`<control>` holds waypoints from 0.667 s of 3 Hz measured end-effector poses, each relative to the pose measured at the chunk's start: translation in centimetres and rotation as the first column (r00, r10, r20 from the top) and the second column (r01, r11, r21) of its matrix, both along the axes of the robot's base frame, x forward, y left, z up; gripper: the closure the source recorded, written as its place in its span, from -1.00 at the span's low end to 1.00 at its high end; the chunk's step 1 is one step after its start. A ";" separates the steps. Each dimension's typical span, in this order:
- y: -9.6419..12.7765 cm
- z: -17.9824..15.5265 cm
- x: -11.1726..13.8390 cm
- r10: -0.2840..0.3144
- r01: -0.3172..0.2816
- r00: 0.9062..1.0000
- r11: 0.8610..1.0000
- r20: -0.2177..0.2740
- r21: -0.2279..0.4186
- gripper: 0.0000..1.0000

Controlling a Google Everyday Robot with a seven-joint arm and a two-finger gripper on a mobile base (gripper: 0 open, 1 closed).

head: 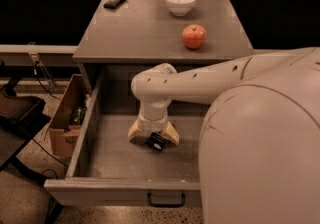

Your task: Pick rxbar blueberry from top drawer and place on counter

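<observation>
The top drawer (pixel 107 160) stands pulled open below the counter (pixel 140 28). My gripper (pixel 154 137) reaches down into the drawer, its two cream fingers (pixel 136 132) spread to either side of the rxbar blueberry (pixel 156 141). The bar is a small dark wrapper with white print, lying on the drawer floor between the fingertips. I cannot see whether the fingers touch it. My arm comes in from the right and hides the drawer's right part.
On the counter stand a red apple (pixel 193 36), a white bowl (pixel 180 2) and a plain black flat bar (pixel 115 0) at the back left. A cardboard box (pixel 67 118) sits on the floor left of the drawer. The drawer's black handle (pixel 166 201) faces front.
</observation>
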State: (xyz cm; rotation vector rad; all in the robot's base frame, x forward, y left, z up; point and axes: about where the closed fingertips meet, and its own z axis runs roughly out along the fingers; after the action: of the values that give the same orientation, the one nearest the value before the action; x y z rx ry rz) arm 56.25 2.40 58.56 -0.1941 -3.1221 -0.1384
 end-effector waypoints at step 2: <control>0.0 1.8 0.0 0.000 0.000 1.000 1.000 0.000 0.000 1.00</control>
State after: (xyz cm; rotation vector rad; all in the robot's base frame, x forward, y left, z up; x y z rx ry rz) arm 56.24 2.40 60.34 -0.1937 -3.1223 -0.1390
